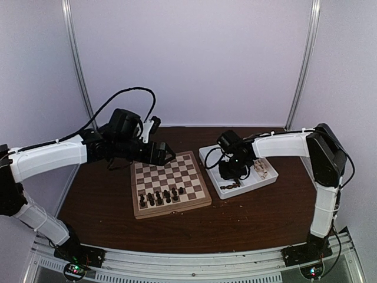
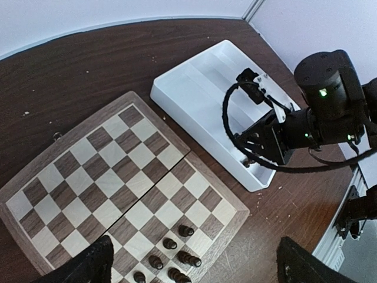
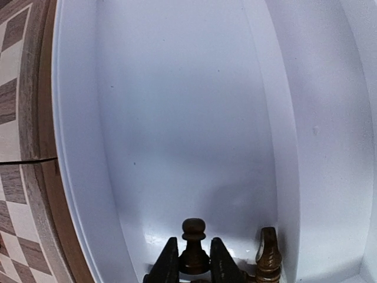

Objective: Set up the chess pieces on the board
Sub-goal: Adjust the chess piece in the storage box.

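Across the middle of the top view lies a dark brown table (image 1: pixel 253 219), with 2 white and black arms reaching in from the lower corners. The left arm (image 1: pixel 50 158) stretches from the left edge toward the centre; the right arm (image 1: pixel 283 144) bends in from the right.

At the centre sits the board (image 1: pixel 177 168), a square of light and dark checks with a tan border. Just to its right, slightly apart, is a white tray (image 1: pixel 211 158) divided into long compartments.

The left gripper (image 1: pixel 164 153) hovers over the upper left corner of the board, its 2 fingers (image 2: pixel 82 265) spread wide and holding nothing.

The right gripper (image 3: pixel 193 262) is down inside the tray's left compartment, at the end nearest the bottom of the frame. Its fingers are on either side of the base of 1 dark pawn (image 3: pixel 193 243), which lies on its side between them. Another brown piece (image 3: pixel 268 253) lies just to the right.

Several dark chess pieces (image 1: pixel 159 197) stand upright in a cluster along the board's lower edge. More dark ones (image 1: pixel 230 186) lie in the tray's lower part, and pale pieces (image 1: pixel 259 170) lie in its right compartment.
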`<state>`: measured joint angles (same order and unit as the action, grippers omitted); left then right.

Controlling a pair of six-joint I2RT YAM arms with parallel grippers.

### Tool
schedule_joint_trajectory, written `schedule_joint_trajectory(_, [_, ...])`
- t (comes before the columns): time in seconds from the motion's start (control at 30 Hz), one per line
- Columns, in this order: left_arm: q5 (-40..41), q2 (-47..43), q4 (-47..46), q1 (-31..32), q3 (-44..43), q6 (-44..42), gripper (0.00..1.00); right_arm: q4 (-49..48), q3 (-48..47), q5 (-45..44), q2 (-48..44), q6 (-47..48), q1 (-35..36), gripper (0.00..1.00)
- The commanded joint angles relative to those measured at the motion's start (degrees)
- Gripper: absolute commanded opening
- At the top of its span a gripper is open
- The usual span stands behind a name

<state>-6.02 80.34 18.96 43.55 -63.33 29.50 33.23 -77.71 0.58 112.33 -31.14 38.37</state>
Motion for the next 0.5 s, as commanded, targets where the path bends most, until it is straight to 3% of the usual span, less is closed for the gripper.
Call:
schedule_joint_trajectory(0.0, [-8.6, 5.2, 1.0, -2.2, -6.0, 2.7, 0.96, -6.8, 3.6, -2.2, -3.6, 8.4, -0.1, 0.19])
schedule_joint_trajectory(0.23, [-14.8, 12.4, 2.9, -4.8, -12.2, 6.3, 0.92, -18.2, 11.0, -2.4, -7.8, 11.2, -0.2, 0.19])
schedule_joint_trajectory(0.47, [-15.2, 14.1, 5.3, -4.9, -15.2, 5.1, 0.92, -13.6, 9.0, -0.7, -7.5, 10.7, -0.7, 0.28])
